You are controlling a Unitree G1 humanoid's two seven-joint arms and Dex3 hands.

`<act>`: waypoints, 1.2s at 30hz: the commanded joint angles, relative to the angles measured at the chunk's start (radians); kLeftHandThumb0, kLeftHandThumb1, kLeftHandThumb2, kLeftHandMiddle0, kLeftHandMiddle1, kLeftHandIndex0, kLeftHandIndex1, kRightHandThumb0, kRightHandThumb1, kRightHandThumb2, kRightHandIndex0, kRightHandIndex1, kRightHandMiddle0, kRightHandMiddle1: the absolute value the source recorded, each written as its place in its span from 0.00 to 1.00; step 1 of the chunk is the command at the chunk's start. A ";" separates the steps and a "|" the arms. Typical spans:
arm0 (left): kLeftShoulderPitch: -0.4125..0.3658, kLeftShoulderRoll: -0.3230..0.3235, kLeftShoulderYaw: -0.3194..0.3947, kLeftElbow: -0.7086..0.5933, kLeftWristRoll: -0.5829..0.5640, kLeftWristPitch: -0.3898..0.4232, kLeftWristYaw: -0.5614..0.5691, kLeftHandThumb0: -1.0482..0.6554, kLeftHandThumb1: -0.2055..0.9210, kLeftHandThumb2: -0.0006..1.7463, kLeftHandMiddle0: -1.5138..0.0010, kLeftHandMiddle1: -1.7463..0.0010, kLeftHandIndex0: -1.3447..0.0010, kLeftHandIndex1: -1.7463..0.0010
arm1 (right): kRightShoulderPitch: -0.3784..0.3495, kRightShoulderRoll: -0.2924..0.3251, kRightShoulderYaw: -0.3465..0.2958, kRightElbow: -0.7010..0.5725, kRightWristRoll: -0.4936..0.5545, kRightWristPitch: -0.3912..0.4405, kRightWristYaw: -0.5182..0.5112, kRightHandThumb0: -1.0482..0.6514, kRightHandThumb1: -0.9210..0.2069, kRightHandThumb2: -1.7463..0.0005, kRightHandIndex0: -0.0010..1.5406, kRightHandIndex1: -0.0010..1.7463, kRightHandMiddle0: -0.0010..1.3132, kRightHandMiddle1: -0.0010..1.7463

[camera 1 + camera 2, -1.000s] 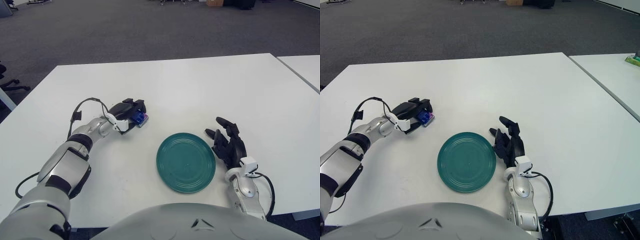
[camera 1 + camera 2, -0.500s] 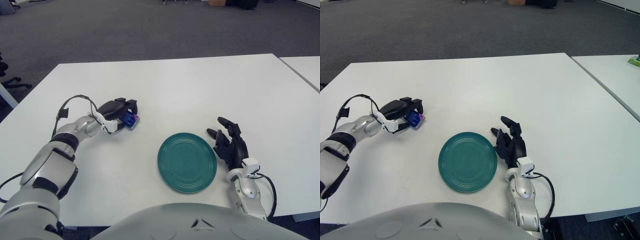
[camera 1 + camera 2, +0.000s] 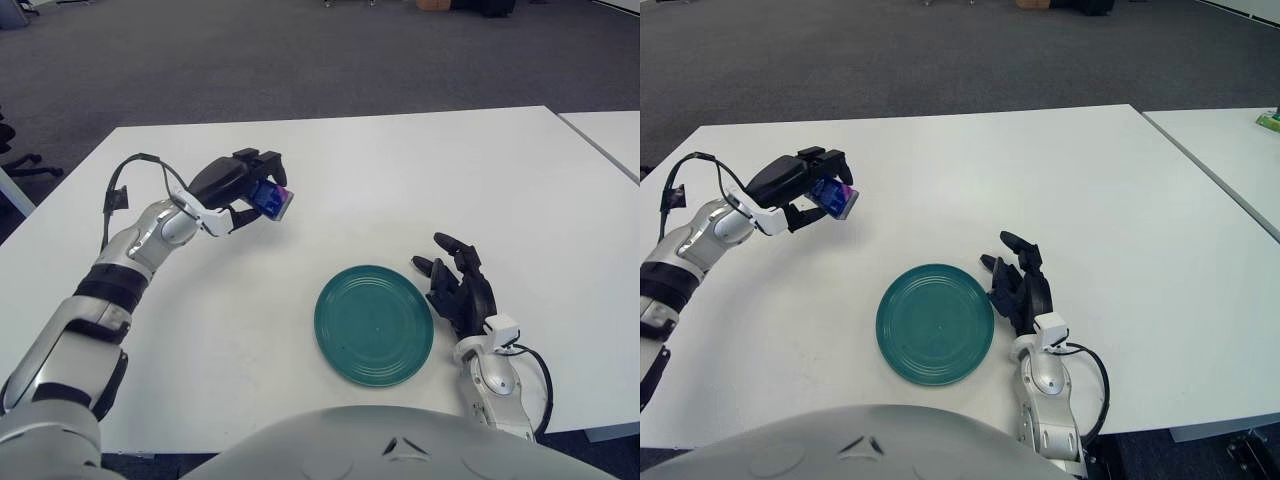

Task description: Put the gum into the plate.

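My left hand [image 3: 240, 187] is shut on the gum [image 3: 270, 199], a small blue and purple pack, and holds it in the air above the white table, left of and behind the plate. The green round plate [image 3: 373, 323] lies flat near the table's front edge with nothing in it. My right hand [image 3: 458, 290] rests on the table just right of the plate, fingers spread and holding nothing.
The white table [image 3: 400, 170] stretches wide behind the plate. A second white table [image 3: 610, 135] adjoins it at the far right, with a small green object [image 3: 1267, 121] on it. Grey carpet lies beyond.
My left hand has lifted the gum off the table and carried it up and slightly right. The right hand and plate have not moved.
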 commanded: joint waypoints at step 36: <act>0.318 -0.164 -0.128 -0.601 0.078 0.064 -0.283 0.61 0.17 0.98 0.44 0.00 0.52 0.00 | 0.023 0.023 0.046 0.046 -0.024 0.103 -0.047 0.27 0.00 0.52 0.32 0.30 0.02 0.52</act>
